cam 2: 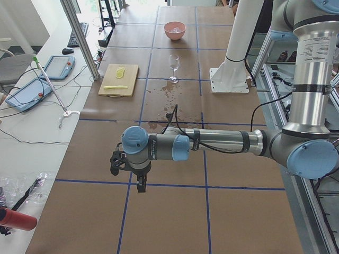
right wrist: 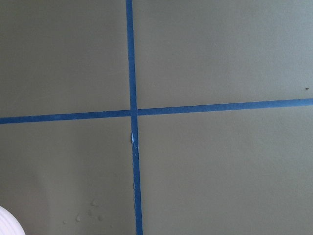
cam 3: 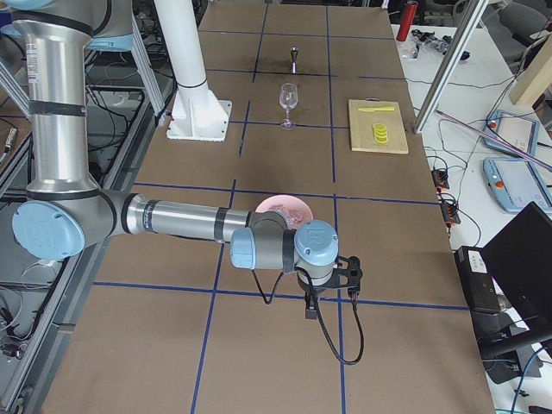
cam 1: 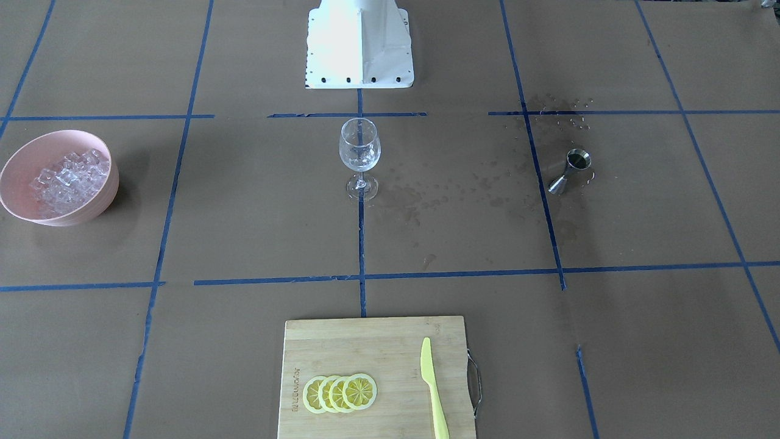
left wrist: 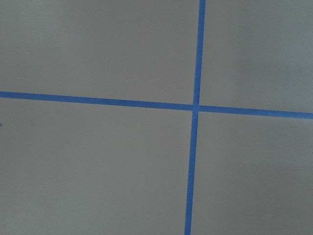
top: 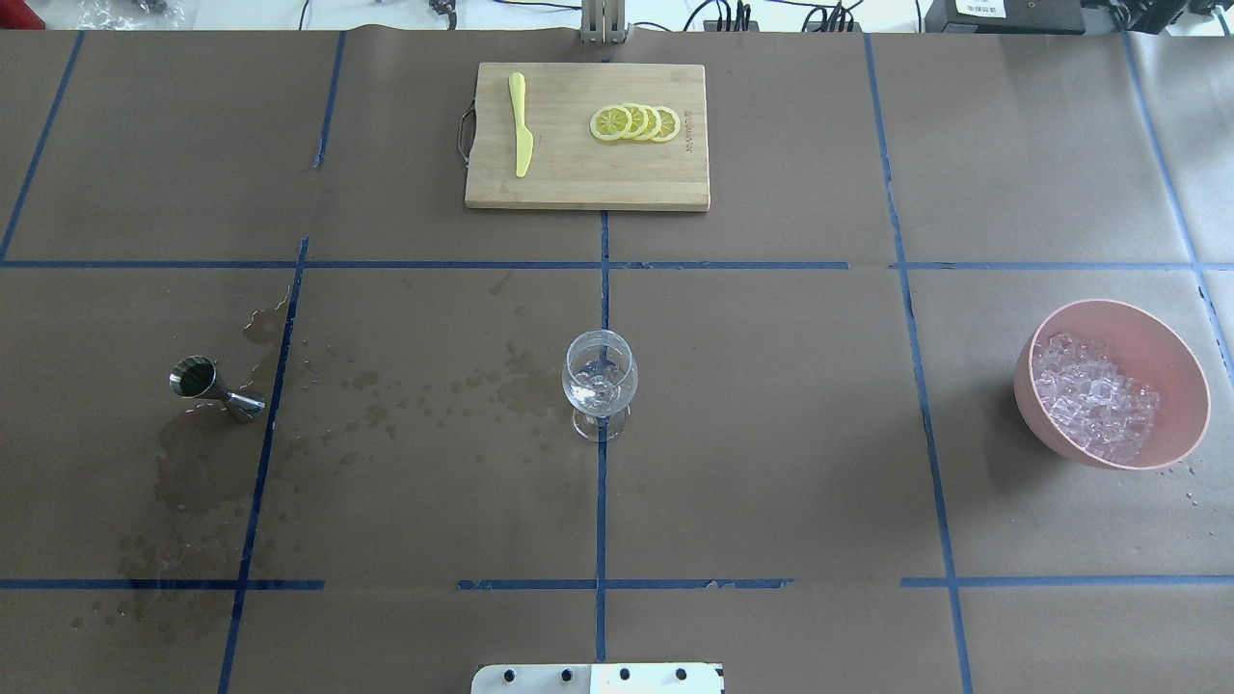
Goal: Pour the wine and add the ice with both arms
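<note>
A clear stemmed wine glass stands at the table's middle; it also shows in the front view. A little clear liquid seems to lie in its bottom. The ice is heaped in a pink bowl at the overhead view's right. A steel jigger stands at the left among wet spots. My left gripper shows only in the exterior left view, far from the jigger; I cannot tell its state. My right gripper shows only in the exterior right view, just short of the bowl; I cannot tell its state.
A bamboo cutting board at the far middle carries several lemon slices and a yellow knife. Wet patches darken the paper between jigger and glass. The white base block stands in front of the glass. Both wrist views show mostly paper and blue tape.
</note>
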`<action>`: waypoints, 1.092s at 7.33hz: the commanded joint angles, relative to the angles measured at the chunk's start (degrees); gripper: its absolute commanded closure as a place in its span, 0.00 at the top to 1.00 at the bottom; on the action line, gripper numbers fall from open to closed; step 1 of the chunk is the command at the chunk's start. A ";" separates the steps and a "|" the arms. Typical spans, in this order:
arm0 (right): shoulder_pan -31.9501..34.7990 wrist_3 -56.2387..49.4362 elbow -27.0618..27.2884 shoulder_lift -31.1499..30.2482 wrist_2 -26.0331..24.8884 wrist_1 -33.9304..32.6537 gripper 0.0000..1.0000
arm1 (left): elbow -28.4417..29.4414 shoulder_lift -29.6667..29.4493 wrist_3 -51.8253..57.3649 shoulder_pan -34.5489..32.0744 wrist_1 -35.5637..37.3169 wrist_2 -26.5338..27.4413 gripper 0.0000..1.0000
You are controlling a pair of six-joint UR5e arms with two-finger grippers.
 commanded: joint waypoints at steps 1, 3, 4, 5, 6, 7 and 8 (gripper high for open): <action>0.00 0.00 0.12 0.18 -0.72 0.00 1.00 | -0.45 -0.12 0.00 0.03 -0.09 0.00 1.00; -0.09 0.09 0.04 1.05 -1.16 -0.17 1.00 | -4.30 -0.21 0.00 0.03 -0.09 0.00 1.00; -0.26 0.09 0.12 1.15 -1.16 -0.17 1.00 | -8.15 -1.34 0.00 0.12 -0.09 0.35 1.00; -0.70 0.09 0.21 1.15 -1.16 -0.17 1.00 | -12.98 -2.22 0.00 0.12 -0.18 0.44 1.00; -1.14 0.26 0.47 1.32 -0.64 -0.17 1.00 | -16.42 -3.45 0.00 0.12 -0.18 0.27 1.00; -1.06 3.48 0.48 3.59 -0.03 -0.69 1.00 | -19.24 -4.24 -0.87 0.38 -0.18 -0.26 1.00; -1.40 6.73 0.30 3.96 0.07 -0.18 1.00 | -21.09 -4.51 -6.36 2.56 -2.18 -0.26 1.00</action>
